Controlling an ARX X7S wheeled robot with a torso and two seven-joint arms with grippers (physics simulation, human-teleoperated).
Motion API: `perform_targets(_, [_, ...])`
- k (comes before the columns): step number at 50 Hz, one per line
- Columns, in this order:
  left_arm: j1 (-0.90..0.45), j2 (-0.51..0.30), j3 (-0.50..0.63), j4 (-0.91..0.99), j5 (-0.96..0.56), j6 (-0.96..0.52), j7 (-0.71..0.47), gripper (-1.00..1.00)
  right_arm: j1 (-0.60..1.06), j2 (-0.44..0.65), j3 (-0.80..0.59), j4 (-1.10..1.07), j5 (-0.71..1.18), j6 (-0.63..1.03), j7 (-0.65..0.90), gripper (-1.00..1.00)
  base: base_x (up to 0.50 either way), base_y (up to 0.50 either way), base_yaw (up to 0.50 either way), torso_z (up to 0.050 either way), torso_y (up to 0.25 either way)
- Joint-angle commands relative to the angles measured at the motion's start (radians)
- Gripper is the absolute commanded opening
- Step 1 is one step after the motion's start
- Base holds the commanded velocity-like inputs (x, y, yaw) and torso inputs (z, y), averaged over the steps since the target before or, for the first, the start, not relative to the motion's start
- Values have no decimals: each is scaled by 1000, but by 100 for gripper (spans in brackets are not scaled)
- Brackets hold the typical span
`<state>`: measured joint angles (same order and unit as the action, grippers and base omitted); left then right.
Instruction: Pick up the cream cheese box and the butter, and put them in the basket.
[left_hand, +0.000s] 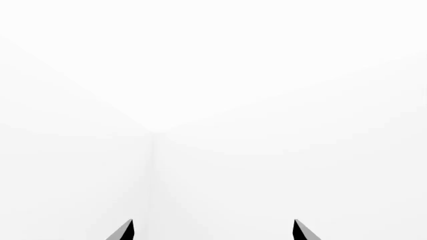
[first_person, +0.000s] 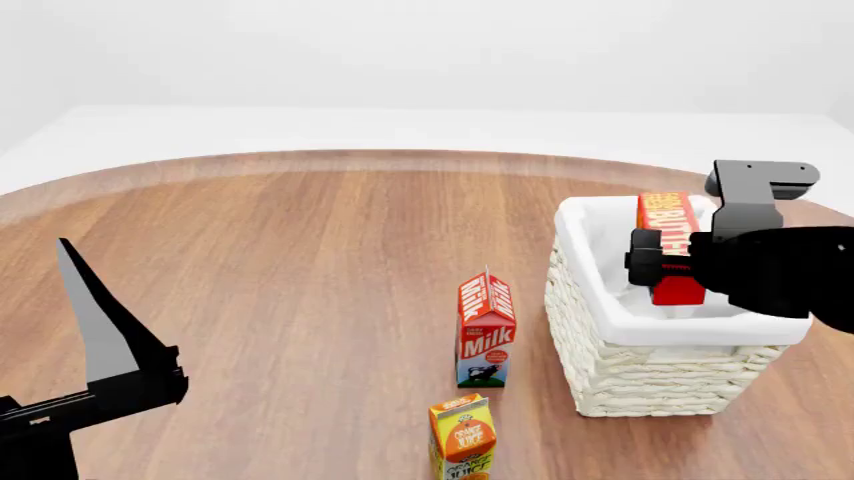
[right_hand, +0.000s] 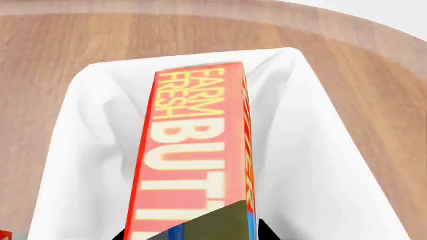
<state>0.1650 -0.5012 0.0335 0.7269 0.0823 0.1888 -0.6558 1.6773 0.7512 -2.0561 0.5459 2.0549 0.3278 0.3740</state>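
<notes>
Head view: right gripper (first_person: 663, 266) pinches butter (first_person: 667, 222) above basket (first_person: 641, 370), near table's right edge, poised to drop. Left gripper (first_person: 100, 330) jaws spread, idle. Cream cheese box unseen.

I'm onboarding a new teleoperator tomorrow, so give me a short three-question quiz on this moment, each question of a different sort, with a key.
1. True or false: the right end effector holds the butter over the basket.
2. Which carton stands nearest the basket? A) the milk carton B) the orange juice carton
3. Fill in: the left wrist view shows only a plain ____ background beyond the left end effector.

Key: 1 true; 2 A; 3 white.
</notes>
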Motion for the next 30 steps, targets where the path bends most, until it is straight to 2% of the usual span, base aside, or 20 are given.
perform_targets(1, [-1,0,1,-4,1,2,-1,100,2,-13,30,45,-49,7,-4,-100,0,0,0,0,0])
perform_targets(2, [-1,0,2,-4,2,2,-1,100,4,-13,30,42,-51,7,-5,100,0,0,0,0,0])
perform_targets(23, [2,-1,5,-1,6,3,-3,100,33,5,30,1,-80,16,7,100,0,0,0,0,0])
perform_targets(28, [2,-2,3,3,5,0,-3,100,73,53,34,-86,-97,14,50,100,0,0,0,0,0])
perform_targets(30, [2,-2,4,4,6,-1,-3,100,106,100,36,-182,-122,6,88,100,0,0,0,0,0])
